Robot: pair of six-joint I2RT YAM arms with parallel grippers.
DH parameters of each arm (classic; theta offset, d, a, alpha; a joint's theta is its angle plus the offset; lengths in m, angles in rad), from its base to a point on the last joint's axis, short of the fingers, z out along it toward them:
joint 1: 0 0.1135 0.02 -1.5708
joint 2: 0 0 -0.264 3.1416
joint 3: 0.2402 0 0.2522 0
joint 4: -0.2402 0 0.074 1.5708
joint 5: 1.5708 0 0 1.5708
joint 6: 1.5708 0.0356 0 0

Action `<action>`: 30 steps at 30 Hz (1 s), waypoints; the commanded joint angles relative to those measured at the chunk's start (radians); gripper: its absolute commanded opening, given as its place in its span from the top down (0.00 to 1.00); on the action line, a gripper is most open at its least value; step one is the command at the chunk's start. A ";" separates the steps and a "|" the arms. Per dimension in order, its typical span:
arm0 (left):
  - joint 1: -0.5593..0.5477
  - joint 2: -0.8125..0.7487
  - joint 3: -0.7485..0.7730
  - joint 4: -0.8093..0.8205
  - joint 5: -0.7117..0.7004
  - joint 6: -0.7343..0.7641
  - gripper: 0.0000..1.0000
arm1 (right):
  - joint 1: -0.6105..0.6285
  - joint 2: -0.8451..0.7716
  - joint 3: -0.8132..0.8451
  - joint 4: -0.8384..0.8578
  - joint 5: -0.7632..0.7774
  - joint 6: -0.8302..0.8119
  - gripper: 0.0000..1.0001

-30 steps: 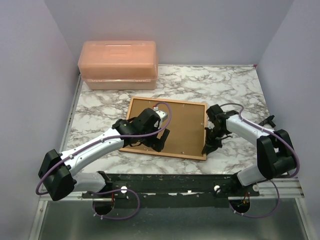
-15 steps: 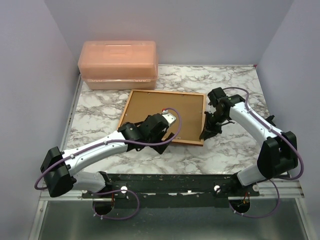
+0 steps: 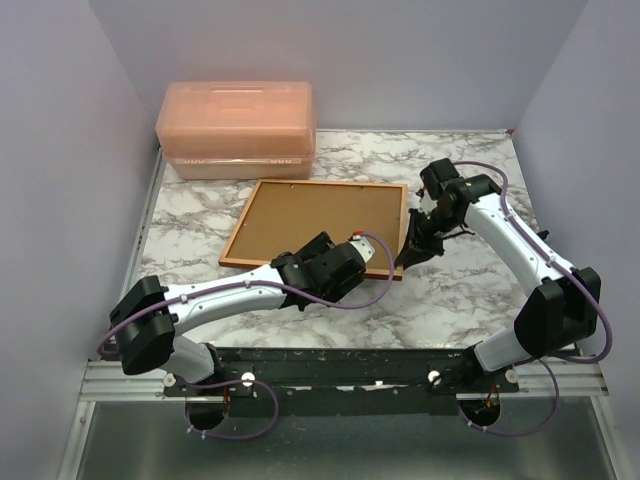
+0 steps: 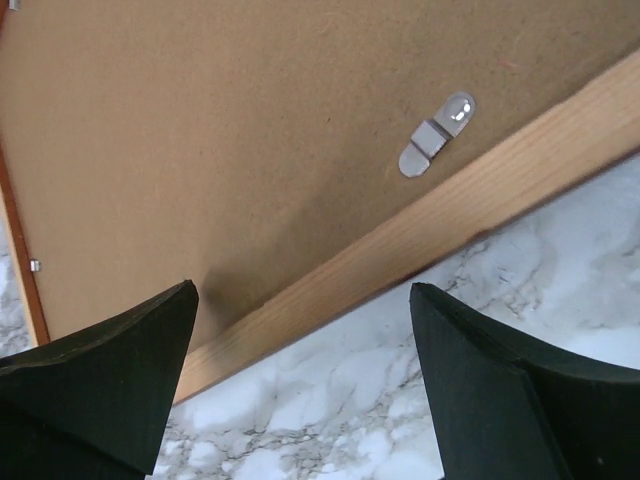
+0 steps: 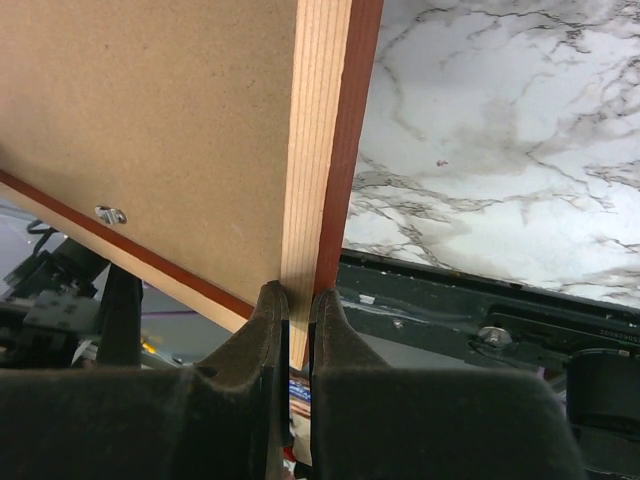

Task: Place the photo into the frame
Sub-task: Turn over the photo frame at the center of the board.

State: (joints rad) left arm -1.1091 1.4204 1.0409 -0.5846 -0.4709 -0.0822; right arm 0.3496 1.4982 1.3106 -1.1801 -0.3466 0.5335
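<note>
The frame (image 3: 325, 182) is tilted, back side up, its near edge raised off the marble table, with the brown backing board (image 3: 318, 222) set in it. My right gripper (image 3: 412, 250) is shut on the frame's right border near its near corner; in the right wrist view its fingers (image 5: 268, 320) pinch the wood-and-red edge (image 5: 320, 140). My left gripper (image 3: 374, 254) is open and empty just over the frame's near edge. In the left wrist view its fingers (image 4: 110, 380) straddle the wooden border (image 4: 400, 245). The photo is out of view.
An orange translucent lidded box (image 3: 238, 128) stands at the back left, close behind the frame. A metal clip (image 4: 437, 147) holds the backing board (image 4: 250, 120). The black mounting rail (image 3: 350, 360) runs along the near edge. Walls close in left, right and back.
The frame has tilted up at its near edge, lifted by my right gripper. My left gripper has moved slightly away from me, by the frame's near edge.
</note>
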 commanded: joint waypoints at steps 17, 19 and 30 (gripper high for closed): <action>-0.011 0.062 0.003 0.214 -0.417 0.146 0.63 | -0.001 -0.009 0.077 -0.024 -0.185 -0.022 1.00; -0.011 0.056 0.001 0.215 -0.431 0.145 0.75 | -0.001 -0.010 0.080 -0.018 -0.186 -0.024 0.98; -0.011 -0.011 0.028 0.171 -0.485 0.176 1.00 | -0.002 -0.042 0.241 0.061 -0.053 -0.023 0.41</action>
State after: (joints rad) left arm -1.1416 1.4918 1.0191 -0.4984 -0.8513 0.1982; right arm 0.3412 1.4937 1.4925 -1.0901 -0.4572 0.5312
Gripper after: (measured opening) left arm 0.259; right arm 0.506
